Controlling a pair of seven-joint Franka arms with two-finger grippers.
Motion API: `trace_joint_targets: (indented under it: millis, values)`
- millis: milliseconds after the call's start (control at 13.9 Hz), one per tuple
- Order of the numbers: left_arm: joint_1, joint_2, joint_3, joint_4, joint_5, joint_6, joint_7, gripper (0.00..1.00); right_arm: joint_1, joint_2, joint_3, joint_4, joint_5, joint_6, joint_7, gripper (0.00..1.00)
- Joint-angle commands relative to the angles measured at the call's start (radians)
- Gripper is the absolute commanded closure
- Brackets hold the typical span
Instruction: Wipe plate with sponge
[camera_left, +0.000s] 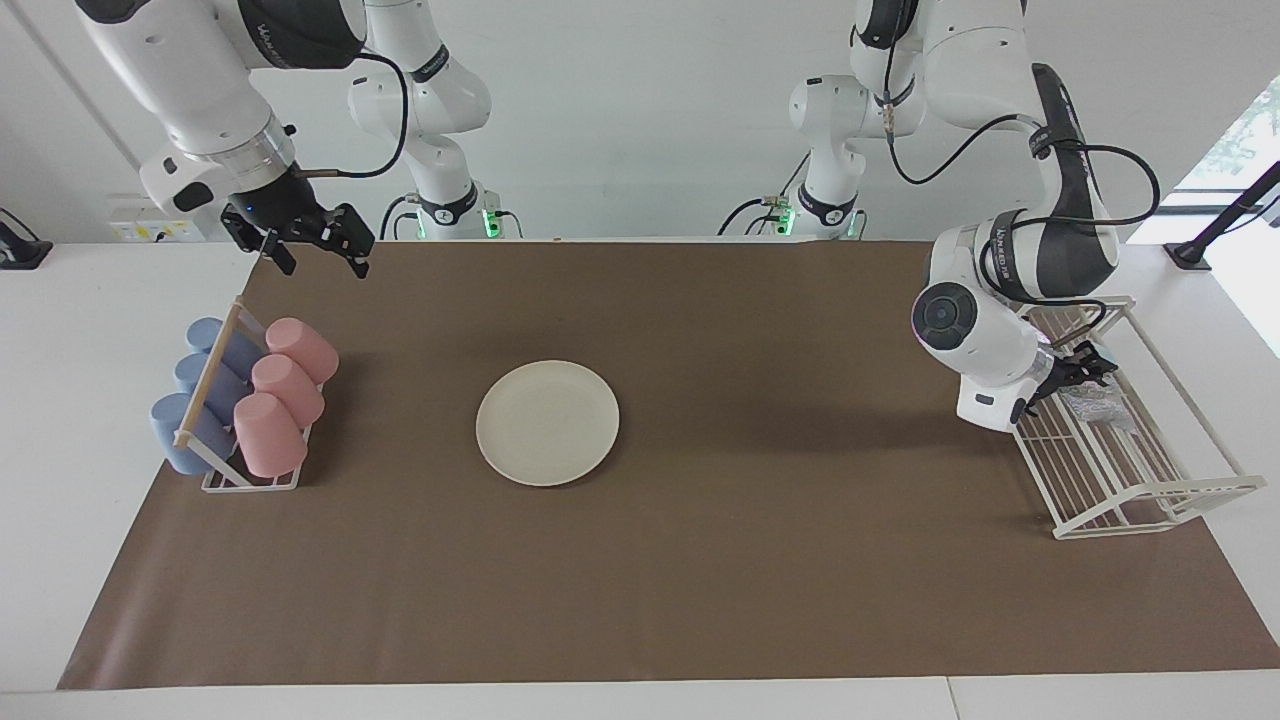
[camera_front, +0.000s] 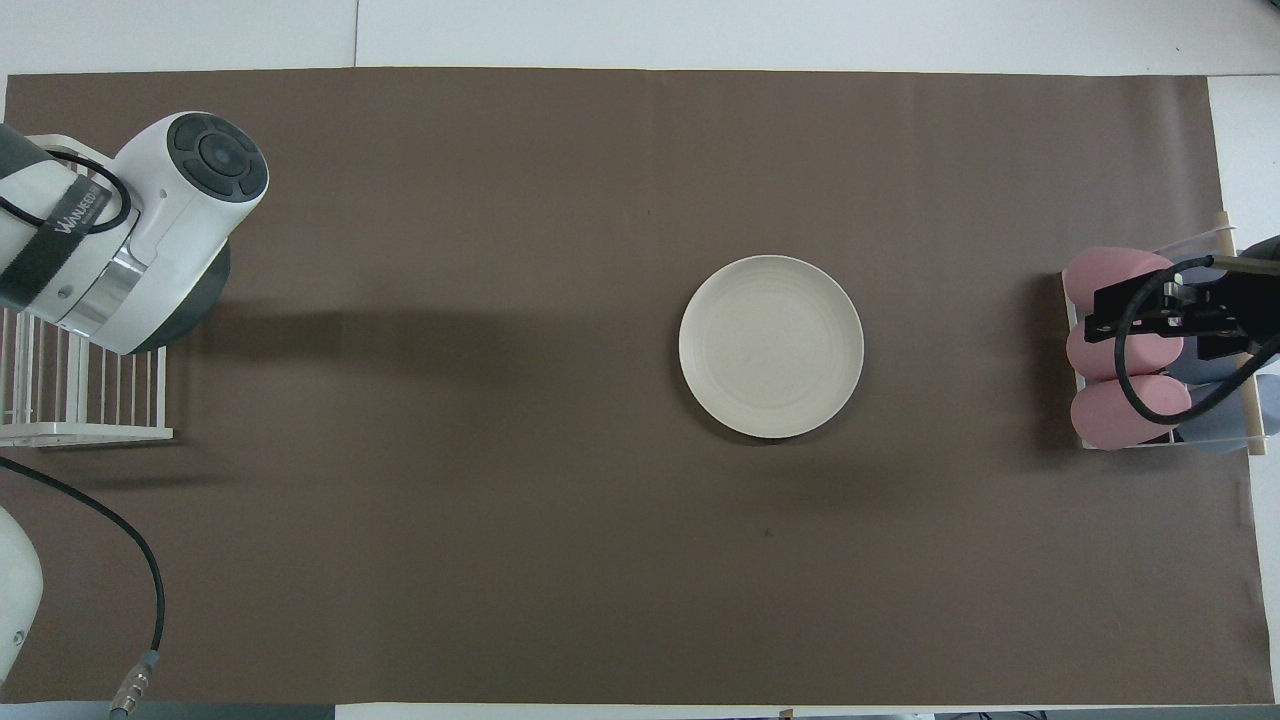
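The cream-white plate lies flat and bare at the middle of the brown mat; it also shows in the overhead view. The silvery sponge lies in the white wire rack at the left arm's end of the table. My left gripper reaches down into that rack, right at the sponge; I cannot tell whether it touches it. In the overhead view the left arm's wrist hides the gripper and the sponge. My right gripper is open and empty, up in the air over the cup rack.
A cup rack at the right arm's end of the table holds pink cups and blue cups lying on their sides. The brown mat covers the table. The wire rack's edge shows in the overhead view.
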Motion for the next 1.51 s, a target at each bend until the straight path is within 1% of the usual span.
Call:
trace_joint_targets:
  millis: [0, 72, 144, 289, 361, 433, 505, 577, 649, 721, 793, 866, 938, 1010, 1082, 1154, 1226, 1298, 1370, 1443]
  values:
    - [0.005, -0.005, 0.003, -0.005, 0.019, 0.02, -0.013, 0.77, -0.001, -0.023, 0.014, -0.026, -0.009, 0.014, 0.235, 0.0]
    - [0.006, -0.005, 0.003, -0.005, 0.019, 0.027, -0.013, 1.0, -0.001, -0.025, 0.014, -0.027, -0.009, 0.018, 0.289, 0.0]
    - [0.008, -0.005, 0.005, -0.003, 0.019, 0.033, -0.011, 1.0, 0.0, -0.031, 0.015, -0.038, -0.01, 0.017, 0.354, 0.0]
    - [0.018, -0.008, 0.005, 0.003, 0.019, 0.044, -0.008, 1.0, 0.039, -0.048, 0.015, -0.07, -0.01, 0.012, 0.425, 0.0]
    - [0.02, -0.008, 0.006, 0.008, 0.021, 0.044, -0.005, 1.0, 0.059, -0.048, 0.015, -0.07, -0.009, 0.029, 0.484, 0.0]
    - [0.021, -0.007, 0.006, 0.014, 0.022, 0.047, -0.005, 1.0, 0.08, -0.048, 0.015, -0.069, -0.004, 0.059, 0.599, 0.0]
    - [0.021, -0.007, 0.006, 0.015, 0.022, 0.055, -0.005, 1.0, 0.098, -0.048, 0.015, -0.066, 0.0, 0.066, 0.742, 0.0]
    - [0.021, -0.007, 0.008, 0.023, 0.022, 0.061, 0.001, 1.0, 0.109, -0.048, 0.015, -0.067, 0.002, 0.066, 0.843, 0.0]
    - [0.021, -0.011, 0.005, 0.053, 0.008, 0.054, 0.013, 1.0, 0.114, -0.048, 0.015, -0.067, 0.002, 0.069, 0.906, 0.0]
    - [0.021, -0.022, 0.003, 0.072, -0.014, 0.037, 0.051, 1.0, 0.114, -0.048, 0.017, -0.067, 0.004, 0.066, 0.923, 0.0]
    - [0.029, -0.034, 0.003, 0.11, -0.091, 0.002, 0.119, 1.0, 0.116, -0.048, 0.02, -0.066, 0.046, 0.066, 0.925, 0.0]
    - [0.029, -0.039, 0.006, 0.17, -0.193, -0.041, 0.174, 1.0, 0.125, -0.049, 0.023, -0.07, 0.098, 0.069, 0.945, 0.0]
    - [0.028, -0.038, 0.009, 0.226, -0.275, -0.101, 0.193, 1.0, 0.157, -0.051, 0.023, -0.072, 0.112, 0.081, 1.018, 0.0]
    - [0.026, -0.038, 0.005, 0.274, -0.347, -0.17, 0.196, 1.0, 0.18, -0.049, 0.022, -0.073, 0.112, 0.113, 1.134, 0.0]
    - [0.026, -0.039, 0.0, 0.299, -0.419, -0.215, 0.196, 1.0, 0.185, -0.051, 0.023, -0.073, 0.111, 0.124, 1.244, 0.0]
    - [0.028, -0.054, 0.003, 0.311, -0.509, -0.242, 0.196, 1.0, 0.189, -0.051, 0.023, -0.073, 0.111, 0.124, 1.302, 0.0]
    - [0.031, -0.088, 0.009, 0.314, -0.607, -0.253, 0.196, 1.0, 0.191, -0.051, 0.022, -0.073, 0.111, 0.111, 1.311, 0.0]
    - [0.044, -0.132, 0.018, 0.313, -0.742, -0.266, 0.196, 1.0, 0.182, -0.051, 0.02, -0.069, 0.12, 0.089, 1.308, 0.0]
    - [0.079, -0.155, 0.017, 0.313, -0.879, -0.287, 0.195, 1.0, 0.186, -0.051, 0.02, -0.069, 0.122, 0.086, 1.31, 0.0]
    - [0.113, -0.163, 0.015, 0.313, -1.0, -0.317, 0.195, 1.0, 0.192, -0.051, 0.02, -0.069, 0.12, 0.078, 1.31, 0.0]
